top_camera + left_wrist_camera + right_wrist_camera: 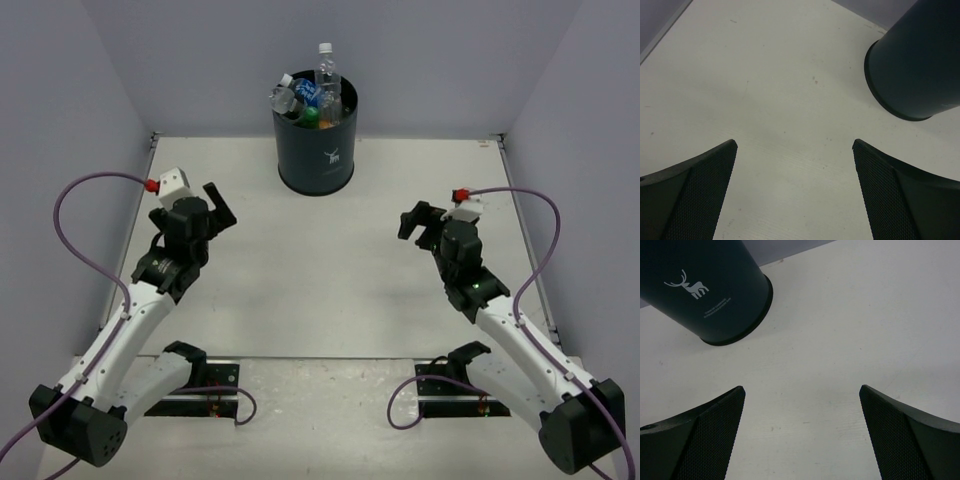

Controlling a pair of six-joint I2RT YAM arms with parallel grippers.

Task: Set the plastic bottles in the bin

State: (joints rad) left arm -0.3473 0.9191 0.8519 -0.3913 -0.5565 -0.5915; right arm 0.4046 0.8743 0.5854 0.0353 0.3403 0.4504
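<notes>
Standing upright at the far middle of the worktop [320,290], close to the back wall, the bin [316,160] is a tall, dark navy-black cylinder with a small white deer logo [331,156] on its side. The plastic bottles [300,98] are inside it, heaped up to the rim and above. A tall clear bottle with a white cap [326,68] stands upright and pokes well over the edge. A blue-labelled bottle [306,92] lies tilted beside it, another clear bottle [282,98] leans at the left of the rim, and a green bottle [311,117] shows lower down among them. How many more lie underneath cannot be told. The left fingers [220,208] hang over the worktop to the left of the bin and nearer the arms, spread wide apart, gripping nothing and touching nothing. In the left wrist view their mesh-textured pads [695,195] sit in the two lower corners with bare worktop between them, and the bin [912,65] is at the upper right, well apart from them. The right fingers [418,222] mirror this on the other side, just as widely parted and empty. In the right wrist view their pads [910,440] frame bare worktop, with the bin [725,305] and its logo [689,287] at the upper left, clear of both pads.
</notes>
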